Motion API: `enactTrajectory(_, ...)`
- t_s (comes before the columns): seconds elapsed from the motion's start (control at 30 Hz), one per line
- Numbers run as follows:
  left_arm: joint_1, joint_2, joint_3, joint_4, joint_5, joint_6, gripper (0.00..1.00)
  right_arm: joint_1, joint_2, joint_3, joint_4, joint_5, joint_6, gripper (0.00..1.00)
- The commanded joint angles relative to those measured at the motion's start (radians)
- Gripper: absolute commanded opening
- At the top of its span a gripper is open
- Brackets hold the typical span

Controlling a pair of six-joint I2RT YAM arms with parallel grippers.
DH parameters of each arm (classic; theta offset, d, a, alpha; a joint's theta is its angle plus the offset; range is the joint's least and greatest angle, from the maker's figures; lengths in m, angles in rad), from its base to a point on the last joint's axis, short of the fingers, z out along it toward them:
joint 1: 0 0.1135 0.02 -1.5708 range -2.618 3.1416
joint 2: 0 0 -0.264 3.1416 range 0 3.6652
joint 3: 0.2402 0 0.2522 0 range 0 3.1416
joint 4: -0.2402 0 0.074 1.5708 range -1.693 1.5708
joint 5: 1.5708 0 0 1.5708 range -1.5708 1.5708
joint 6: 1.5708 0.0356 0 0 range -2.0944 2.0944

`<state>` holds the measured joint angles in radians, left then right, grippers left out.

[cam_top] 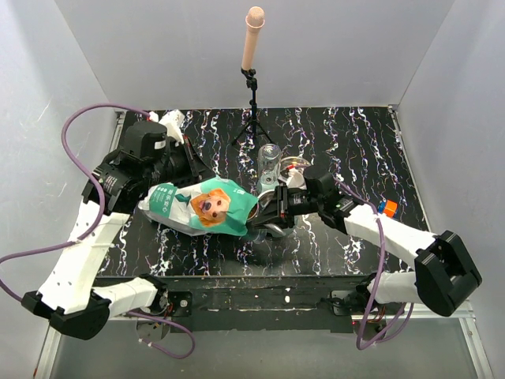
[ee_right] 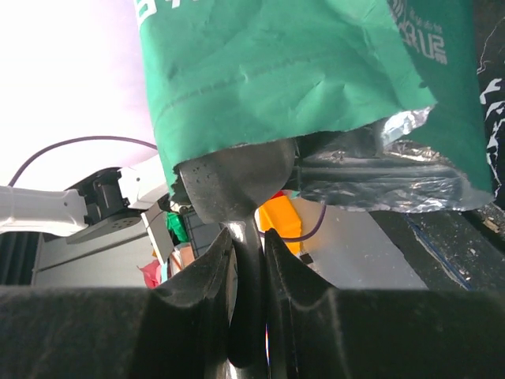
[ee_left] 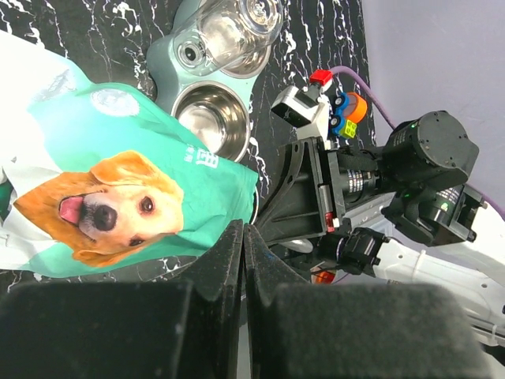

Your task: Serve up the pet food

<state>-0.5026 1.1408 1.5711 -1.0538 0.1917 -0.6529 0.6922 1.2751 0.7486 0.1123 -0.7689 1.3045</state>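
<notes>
- Right gripper (ee_right: 246, 237) is closed tight on the thin handle of a metal scoop (ee_right: 233, 185), as its own camera shows. The scoop's bowl sits right at the open mouth of the bag (ee_right: 276, 71), under the torn green edge, with the silver lining beside it.
- Left gripper (ee_left: 241, 229) has its fingers drawn together with barely a slit between them. The bag's hem lies right at the tips, so it looks pinched there.
- From above, the bag is held up, tipped, over the tabletop a little left of the middle. Its dog picture faces up and its mouth points toward the right edge, where the right gripper meets it.
- Only a little of the pet food itself can be seen from where I stand, at the bag's mouth; the inside of the bag is hidden.
- A feeder stands about mid-table, just beyond the bag's mouth, with a steel bowl (ee_left: 213, 118) and a clear bottle (ee_left: 229, 31) next to it.
- Some colourful blocks (cam_top: 386, 208) sit toward the right edge, beside the right arm.
- At the middle of the far edge stands a small tripod (cam_top: 252, 118) with a pale rod (cam_top: 254, 35) upright on top.
</notes>
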Motion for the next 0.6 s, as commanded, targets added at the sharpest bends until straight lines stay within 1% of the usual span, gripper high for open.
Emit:
enactTrajectory(0.0,-0.002,0.006,0.021,-0.004,0.021,-0.011,0.00,-0.008,0.045,0.098,0.180,-0.047,-0.057,0.01)
enactTrajectory(0.07,-0.002,0.023,0.035,-0.017,0.081,0.013,0.00,-0.006,0.061,0.158,0.162,-0.024,-0.066,0.01)
enactTrajectory(0.13,-0.002,0.007,-0.009,-0.003,0.127,0.030,0.02,-0.008,0.040,0.201,0.077,-0.010,-0.112,0.01)
enactTrajectory(0.2,-0.002,0.007,-0.045,0.005,0.176,0.062,0.16,-0.013,0.014,0.199,0.032,0.003,-0.129,0.01)
enactTrajectory(0.23,-0.005,0.016,-0.054,-0.001,0.192,0.076,0.24,-0.013,0.006,0.183,0.053,0.003,-0.119,0.01)
enactTrajectory(0.27,-0.014,0.025,-0.060,-0.008,0.196,0.084,0.29,-0.013,0.007,0.164,0.079,-0.006,-0.110,0.01)
enactTrajectory(0.3,-0.042,0.030,-0.068,-0.003,0.181,0.081,0.31,-0.013,0.012,0.160,0.096,-0.012,-0.094,0.01)
enactTrajectory(0.37,-0.118,0.039,-0.054,-0.005,0.083,0.099,0.41,-0.007,0.020,0.162,0.121,-0.014,-0.073,0.01)
enactTrajectory(0.4,-0.175,0.051,-0.039,-0.018,0.025,0.122,0.46,-0.006,0.021,0.176,0.113,-0.010,-0.070,0.01)
enactTrajectory(0.43,-0.236,0.062,-0.025,-0.047,-0.053,0.143,0.54,-0.006,0.026,0.202,0.089,-0.006,-0.071,0.01)
enactTrajectory(0.5,-0.342,0.092,-0.014,-0.090,-0.179,0.177,0.55,-0.008,0.056,0.280,0.044,-0.004,-0.077,0.01)
enactTrajectory(0.57,-0.422,0.100,-0.002,-0.110,-0.315,0.176,0.55,0.003,0.101,0.377,0.021,-0.015,-0.076,0.01)
